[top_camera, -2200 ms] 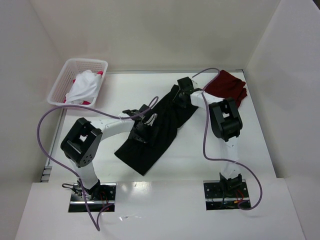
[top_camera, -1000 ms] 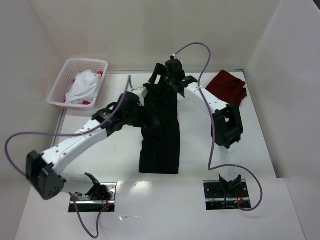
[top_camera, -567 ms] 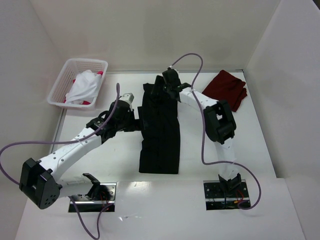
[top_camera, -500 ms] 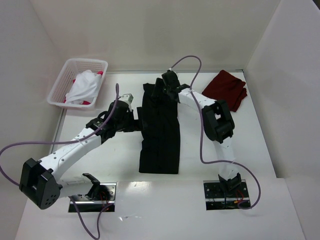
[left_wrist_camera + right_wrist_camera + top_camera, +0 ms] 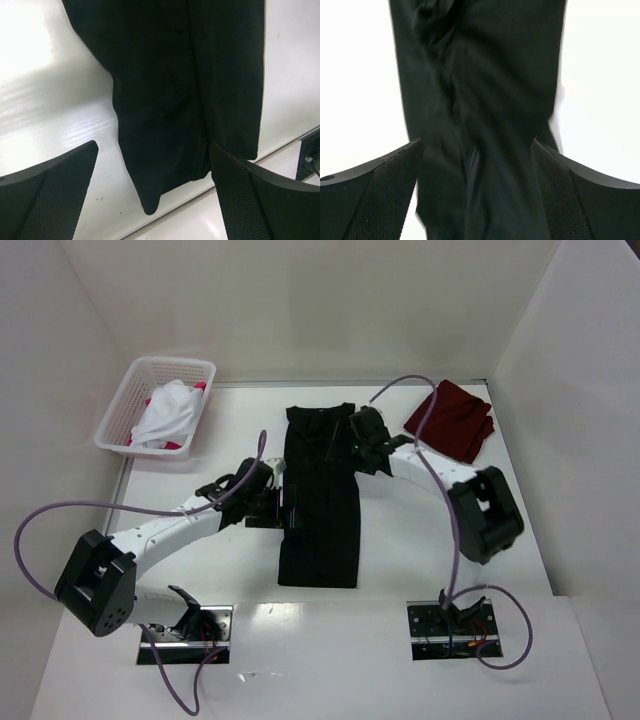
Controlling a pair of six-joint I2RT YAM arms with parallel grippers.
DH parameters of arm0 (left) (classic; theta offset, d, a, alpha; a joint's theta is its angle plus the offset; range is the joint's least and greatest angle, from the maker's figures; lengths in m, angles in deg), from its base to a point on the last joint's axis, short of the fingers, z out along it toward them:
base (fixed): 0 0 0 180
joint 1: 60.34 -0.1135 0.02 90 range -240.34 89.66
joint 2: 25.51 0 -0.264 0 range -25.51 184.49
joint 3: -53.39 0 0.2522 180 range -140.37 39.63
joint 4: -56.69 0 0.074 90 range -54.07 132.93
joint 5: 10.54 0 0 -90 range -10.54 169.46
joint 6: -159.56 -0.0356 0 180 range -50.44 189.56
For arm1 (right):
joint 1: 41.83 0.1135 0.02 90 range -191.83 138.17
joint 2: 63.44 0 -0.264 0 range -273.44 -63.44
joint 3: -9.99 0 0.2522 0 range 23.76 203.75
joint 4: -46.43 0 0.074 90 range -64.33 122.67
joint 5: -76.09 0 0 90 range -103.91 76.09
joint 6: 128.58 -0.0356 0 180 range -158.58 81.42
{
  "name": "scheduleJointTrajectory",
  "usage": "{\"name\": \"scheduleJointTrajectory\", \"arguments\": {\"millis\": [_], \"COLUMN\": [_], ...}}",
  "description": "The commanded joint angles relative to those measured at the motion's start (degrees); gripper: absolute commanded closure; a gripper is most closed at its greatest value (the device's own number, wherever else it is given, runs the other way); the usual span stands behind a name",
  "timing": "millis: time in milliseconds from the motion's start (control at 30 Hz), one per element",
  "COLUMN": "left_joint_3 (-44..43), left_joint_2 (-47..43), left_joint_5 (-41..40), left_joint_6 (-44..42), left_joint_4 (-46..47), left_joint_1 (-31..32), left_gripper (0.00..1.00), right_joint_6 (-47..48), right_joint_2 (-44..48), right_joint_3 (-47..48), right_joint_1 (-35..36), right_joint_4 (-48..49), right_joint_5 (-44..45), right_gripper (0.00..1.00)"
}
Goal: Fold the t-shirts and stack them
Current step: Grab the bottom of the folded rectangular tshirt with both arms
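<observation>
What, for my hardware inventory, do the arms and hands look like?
The left arm and right arm have white links, black joint housings and a looping purple cable each. The left hand and right hand are black; their fingers are broad, mesh-textured wedges.

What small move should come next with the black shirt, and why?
Probably bring the left gripper and right gripper, both open and empty, onto one end of the black t-shirt to fold it in half: it lies flat as a long narrow strip.
</observation>
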Motion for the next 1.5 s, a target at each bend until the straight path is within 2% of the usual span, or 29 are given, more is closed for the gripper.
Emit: {"name": "scheduleJointTrajectory", "arguments": {"millis": [0,167,233,367,633,933,1033,1267,1367,1400,1467], "left_joint_3": [1.08,4.76,6.61,7.84,10.74,12.42,12.42,11.36,11.89,11.89,12.42], "left_joint_2": [1.0,0.48,0.48,-0.75,-1.98,-0.41,1.0,2.15,2.76,2.76,3.47], "left_joint_5": [4.07,3.54,4.07,4.94,9.16,10.31,10.31,6.8,5.92,5.92,5.92], "left_joint_6": [1.77,7.83,8.63,9.16,10.22,11.35,11.98,13.73,15.04,15.05,15.67], "left_joint_4": [0.28,-0.43,-0.43,-0.95,-0.95,-0.95,-0.95,-2.27,-1.74,-1.22,-0.34], "left_joint_1": [0.52,0.52,0.52,1.05,1.66,4.03,6.06,6.93,6.93,6.93,6.93], "left_gripper": [0.0,0.0,0.0,0.01,0.07,0.09,0.09,0.11,0.16,0.18,0.26], "right_joint_6": [-2.69,-8.21,-9.98,-14.73,-22.37,-24.76,-26.08,-27.92,-27.92,-27.92,-27.92], "right_joint_2": [10.7,21.09,26.17,32.96,37.71,42.19,42.73,37.64,36.49,36.49,36.49], "right_joint_3": [-6.71,-22.87,-28.58,-34.14,-42.04,-47.32,-48.21,-47.51,-47.51,-47.51,-47.51], "right_joint_1": [-0.43,1.06,2.55,7.03,15.38,18.72,19.35,23.39,23.39,23.39,23.39], "right_joint_4": [1.74,0.69,0.16,-1.87,-3.19,-4.59,-3.46,-0.73,-0.2,-0.2,-0.2], "right_joint_5": [-1.97,-2.68,-4.26,-4.79,-7.07,-8.31,-8.92,-8.92,-8.92,-8.92,-8.92], "right_gripper": [0.07,0.08,0.13,0.18,0.23,0.28,0.33,0.43,0.47,0.51,0.54]}}
